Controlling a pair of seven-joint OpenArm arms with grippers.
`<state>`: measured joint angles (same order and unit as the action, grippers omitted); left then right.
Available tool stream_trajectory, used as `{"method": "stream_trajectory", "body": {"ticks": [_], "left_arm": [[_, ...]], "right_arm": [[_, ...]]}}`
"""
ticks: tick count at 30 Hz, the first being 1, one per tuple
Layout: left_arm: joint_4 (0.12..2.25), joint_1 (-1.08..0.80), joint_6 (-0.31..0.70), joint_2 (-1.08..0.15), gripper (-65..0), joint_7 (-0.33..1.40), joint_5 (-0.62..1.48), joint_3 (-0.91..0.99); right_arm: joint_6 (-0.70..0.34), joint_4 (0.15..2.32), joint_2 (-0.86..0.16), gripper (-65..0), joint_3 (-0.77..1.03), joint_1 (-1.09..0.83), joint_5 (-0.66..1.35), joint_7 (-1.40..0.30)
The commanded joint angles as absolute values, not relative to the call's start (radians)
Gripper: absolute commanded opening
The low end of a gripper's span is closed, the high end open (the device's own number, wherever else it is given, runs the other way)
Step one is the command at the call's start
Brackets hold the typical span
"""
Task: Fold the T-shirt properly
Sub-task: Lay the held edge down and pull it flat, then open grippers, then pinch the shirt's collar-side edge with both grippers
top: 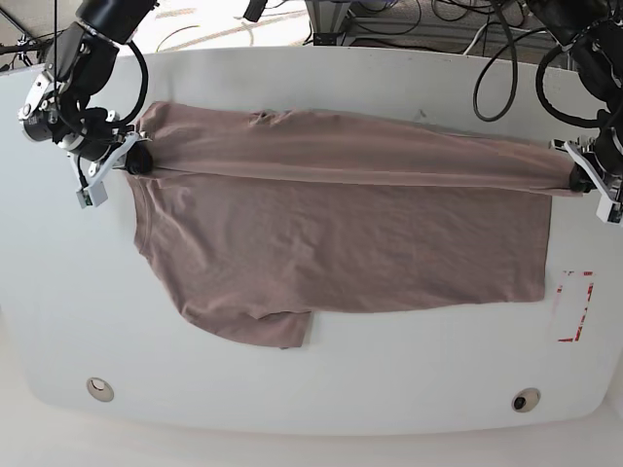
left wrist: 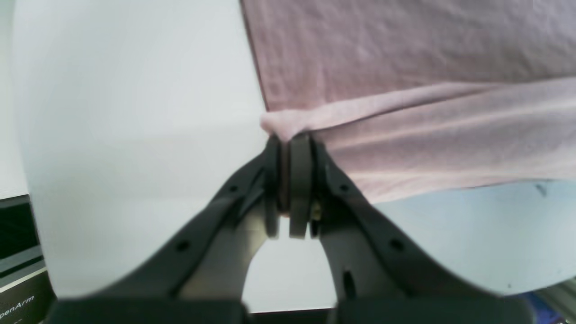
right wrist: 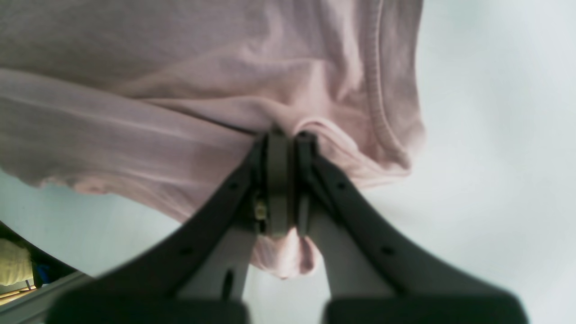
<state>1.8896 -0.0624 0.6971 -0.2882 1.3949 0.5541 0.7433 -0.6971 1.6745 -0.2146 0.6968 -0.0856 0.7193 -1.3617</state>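
Note:
The mauve-pink T-shirt (top: 341,233) lies spread across the white table (top: 321,375), one sleeve pointing to the near edge. Its far edge is drawn up into a taut band between both grippers. On the right of the base view, my left gripper (top: 574,178) is shut on a bunched corner of the cloth (left wrist: 405,67); up close the left gripper (left wrist: 288,140) has its jaws pressed together on the fabric. My right gripper (top: 139,159), at the left of the base view, is shut on the T-shirt (right wrist: 135,67) beside a ribbed seam (right wrist: 375,90), with the right gripper (right wrist: 288,135) pinching a fold.
A red rectangular marking (top: 574,306) is on the table right of the shirt. Two round holes (top: 98,389) (top: 526,400) sit near the front edge. Cables (top: 409,19) lie behind the table's far edge.

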Motion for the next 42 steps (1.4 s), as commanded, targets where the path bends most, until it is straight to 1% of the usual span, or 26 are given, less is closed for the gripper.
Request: {"method": "stream_trajectory", "body": {"ticks": [1,3,9,12,16,17,19,20,21,22,24,25,26,27,28,29,31,33,35,38,42], "left_arm": [[1.897,-0.024,0.698,-0.298,-64.0,1.382,0.507,0.727],[1.865,-0.004,0.698,-0.294,-64.0,1.382,0.490,0.697],[1.684,0.061,0.698,-0.289,-64.0,1.376,0.433,0.691],[1.623,0.094,0.698,-0.291,-64.0,1.372,0.420,0.694],[1.555,0.108,0.698,-0.291,-63.7,1.314,0.407,0.687],[1.538,0.117,0.698,-0.292,-62.6,1.293,0.409,0.668],[1.504,0.131,0.698,-0.297,-56.7,1.273,0.406,0.636],[1.488,0.134,0.698,-0.308,-53.3,1.273,0.406,0.628],[1.471,0.134,0.698,-0.312,-50.1,1.273,0.412,0.621],[1.461,0.136,0.698,-0.312,-46.4,1.273,0.412,0.621],[1.458,0.148,0.698,-0.312,-39.3,1.271,0.412,0.621],[1.454,0.159,0.698,-0.312,-36.1,1.271,0.412,0.621],[1.452,0.163,0.698,-0.312,-34.0,1.271,0.412,0.621],[1.452,0.166,0.698,-0.312,-31.7,1.271,0.412,0.621],[1.452,0.168,0.698,-0.312,-30.3,1.271,0.412,0.621],[1.454,0.168,0.698,-0.312,-29.7,1.271,0.412,0.621],[1.454,0.170,0.698,-0.314,-29.4,1.270,0.412,0.621],[1.460,0.171,0.698,-0.314,-29.3,1.270,0.415,0.619],[1.477,0.171,0.698,-0.317,-29.3,1.270,0.415,0.619],[1.503,0.166,0.698,-0.320,-29.3,1.270,0.414,0.621],[1.532,0.159,0.698,-0.321,-29.4,1.268,0.407,0.621]], "right_arm": [[-0.698,1.643,-0.243,-65.0,0.705,-0.028,0.727,-1.343],[-0.698,1.621,-0.245,-65.0,0.705,-0.008,0.727,-1.343],[-0.698,1.521,-0.251,-64.5,0.704,0.051,0.725,-1.313],[-0.698,1.511,-0.251,-64.4,0.702,0.058,0.725,-1.288],[-0.698,1.509,-0.265,-64.2,0.694,0.068,0.725,-1.256],[-0.698,1.509,-0.266,-64.2,0.691,0.074,0.725,-1.250],[-0.698,1.509,-0.271,-62.0,0.696,0.074,0.725,-1.247],[-0.698,1.509,-0.274,-59.0,0.697,0.073,0.725,-1.247],[-0.698,1.509,-0.280,-54.1,0.699,0.071,0.725,-1.247],[-0.698,1.511,-0.286,-47.7,0.702,0.070,0.725,-1.250],[-0.698,1.515,-0.291,-33.0,0.723,0.045,0.731,-1.251],[-0.698,1.517,-0.291,-23.9,0.740,0.036,0.731,-1.251],[-0.698,1.518,-0.291,-18.5,0.754,0.028,0.731,-1.251],[-0.698,1.518,-0.289,-11.4,0.779,0.018,0.733,-1.251],[-0.698,1.521,-0.289,-7.9,0.803,0.005,0.733,-1.251],[-0.698,1.526,-0.288,-6.5,0.826,-0.012,0.733,-1.251],[-0.698,1.526,-0.288,-8.7,0.860,-0.041,0.733,-1.251],[-0.698,1.526,-0.266,-12.0,0.877,-0.067,0.742,-1.251],[-0.698,1.526,-0.254,-13.8,0.881,-0.110,0.791,-1.251],[-0.698,1.518,-0.228,-14.6,0.875,-0.160,0.875,-1.247],[-0.698,1.518,-0.170,-14.6,0.880,-0.173,0.881,-1.244]]}}
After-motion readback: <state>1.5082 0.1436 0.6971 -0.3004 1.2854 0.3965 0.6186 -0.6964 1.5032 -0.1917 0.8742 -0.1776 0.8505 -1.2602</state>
